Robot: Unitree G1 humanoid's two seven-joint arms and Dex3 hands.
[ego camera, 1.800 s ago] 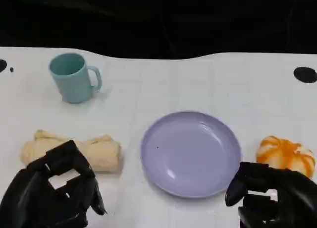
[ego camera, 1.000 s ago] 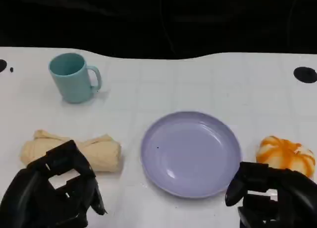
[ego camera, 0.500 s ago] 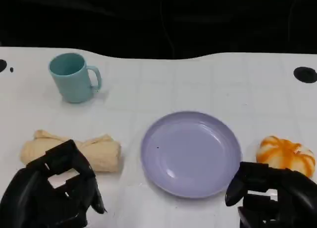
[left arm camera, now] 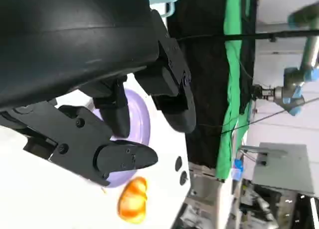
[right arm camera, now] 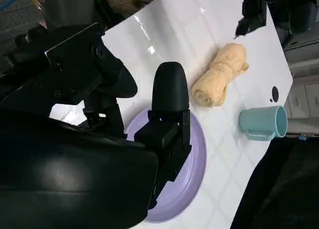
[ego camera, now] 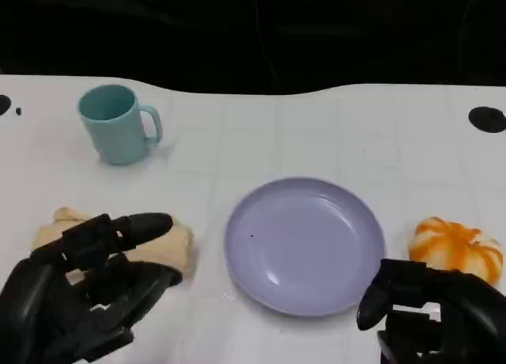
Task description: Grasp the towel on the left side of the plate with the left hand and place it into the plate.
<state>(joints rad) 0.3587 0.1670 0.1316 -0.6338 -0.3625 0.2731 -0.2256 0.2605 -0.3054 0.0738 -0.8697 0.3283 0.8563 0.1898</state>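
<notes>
Left robot hand [ego camera: 83, 289] hovering low at the near left of the worktop [ego camera: 316, 130], fingers [ego camera: 146, 224] spread apart and reaching forward over the near edge of the towel [ego camera: 178, 245], holding nothing. Contact with the cloth not possible to confirm from the head view. Right robot hand [ego camera: 431, 312] sitting at the near right, fingers curled inward on nothing, idling just in front of the orange pumpkin-like object [ego camera: 457, 248].

Working through the reach-and-grasp step, by the look of it; grip not yet made.

Plate [ego camera: 304, 245] lying lavender and bare at centre, just right of the towel with a narrow strip of worktop between. Towel lying as a pale yellow roll, long axis running left to right, partly hidden behind the left robot hand; seen whole in the right wrist view [right arm camera: 220, 74].

Teal mug [ego camera: 116, 124] standing upright at far left, well apart from the towel.

Next move probably calling for lowering over the roll's middle, closing around its width, lifting, then carrying right over the plate rim.
</notes>
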